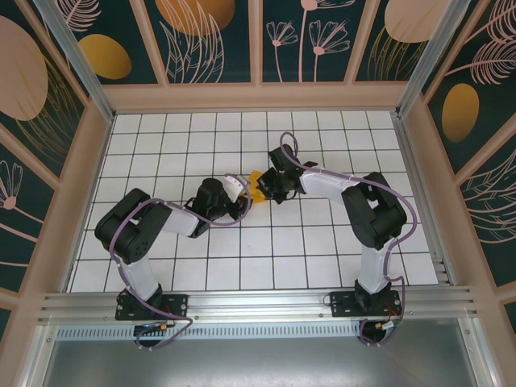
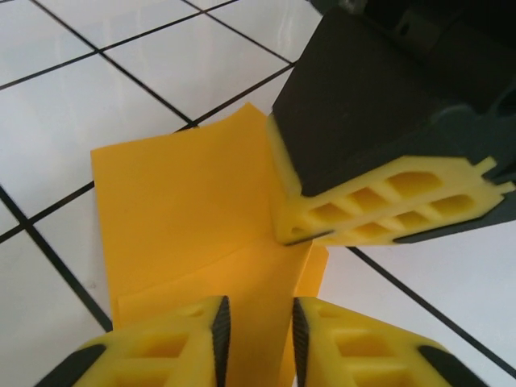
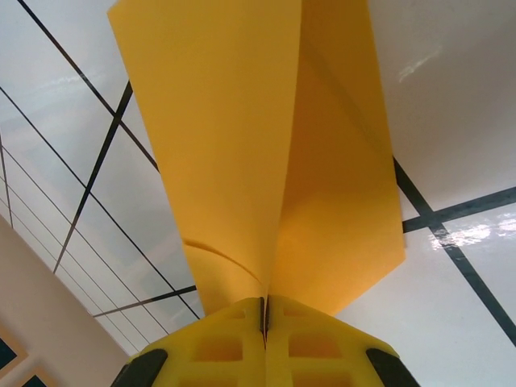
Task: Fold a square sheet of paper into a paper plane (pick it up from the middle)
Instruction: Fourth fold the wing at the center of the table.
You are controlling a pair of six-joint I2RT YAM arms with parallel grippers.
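Your right tool (image 3: 264, 313) is clamped on the thin orange-yellow folded paper sheet (image 2: 181, 210) at the middle of the white gridded surface (image 1: 322, 242). Your left tool (image 2: 256, 339) straddles its edge, narrowly apart. Closing off-crease could skew the fold or tear it.

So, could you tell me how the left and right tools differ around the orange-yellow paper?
The right tool is shut, while the left tool stands with its jaws apart. The right tool pinches the folded orange-yellow paper sheet; the left tool only has paper showing in its gap, unclamped. Both have yellow fingers with black pads.
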